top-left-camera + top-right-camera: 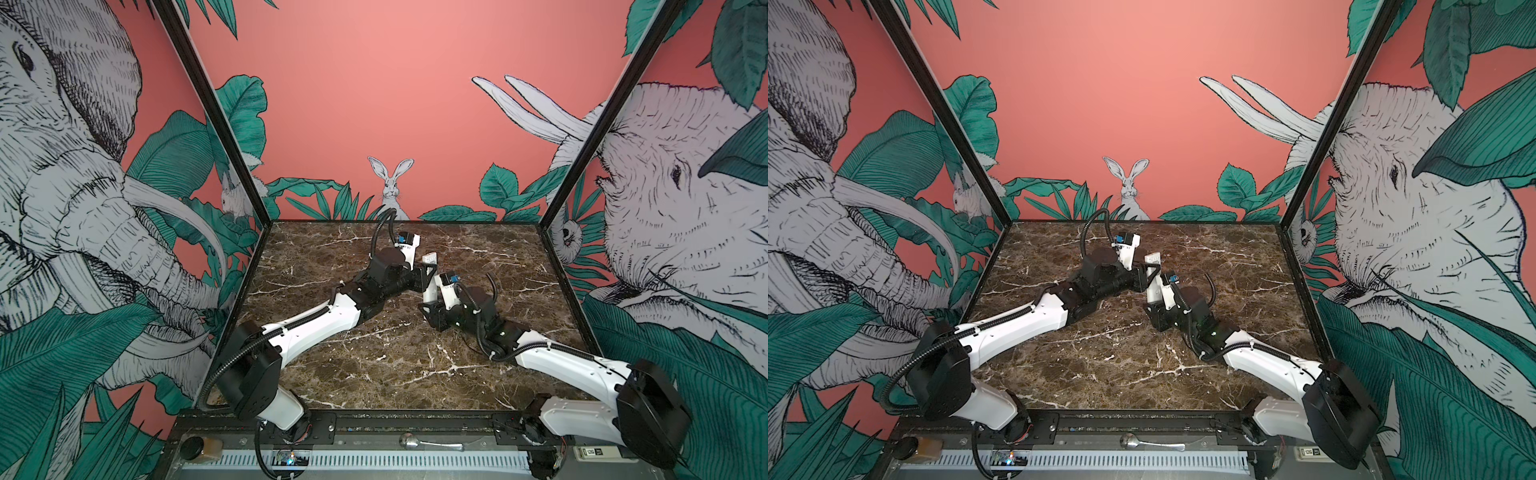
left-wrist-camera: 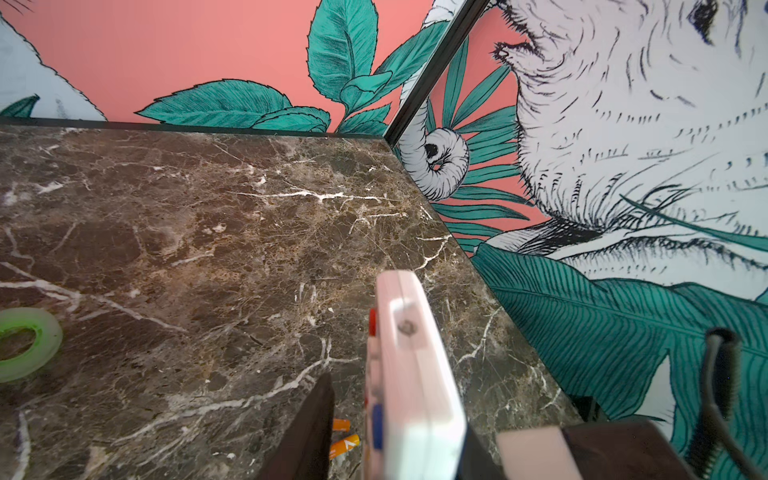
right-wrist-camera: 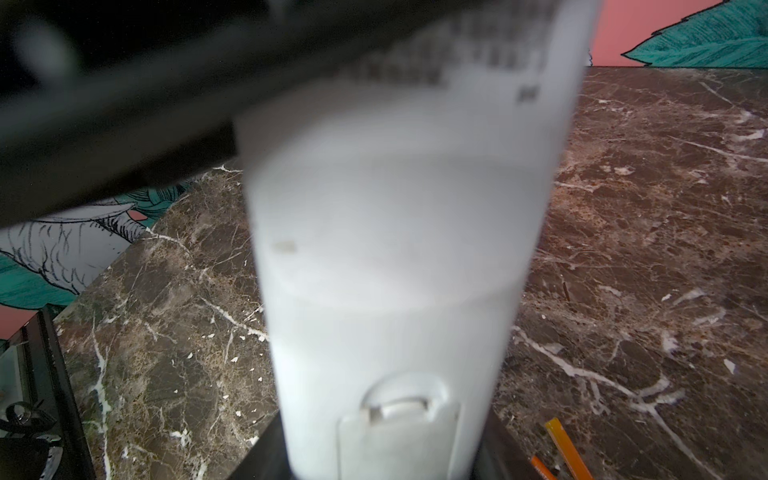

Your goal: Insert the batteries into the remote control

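Note:
The white remote control point(image 1: 428, 292) stands tilted above the marble table point(image 1: 374, 365), near the middle in both top views. My right gripper point(image 1: 430, 309) is shut on its lower end. In the right wrist view, its plain back and battery cover point(image 3: 395, 440) face the camera. My left gripper point(image 2: 399, 415) straddles the remote's point(image 2: 411, 374) upper end. A gap shows between its dark finger point(image 2: 311, 432) and the button face. Two orange batteries point(image 2: 344, 444) lie on the table beyond that gap. They also show beside the remote in the right wrist view point(image 3: 565, 442).
A green tape roll point(image 2: 25, 345) lies flat on the marble, away from the remote. Printed walls enclose the table on three sides, with black corner posts point(image 1: 216, 124). A metal spoon point(image 1: 415, 442) rests on the front rail below the table edge.

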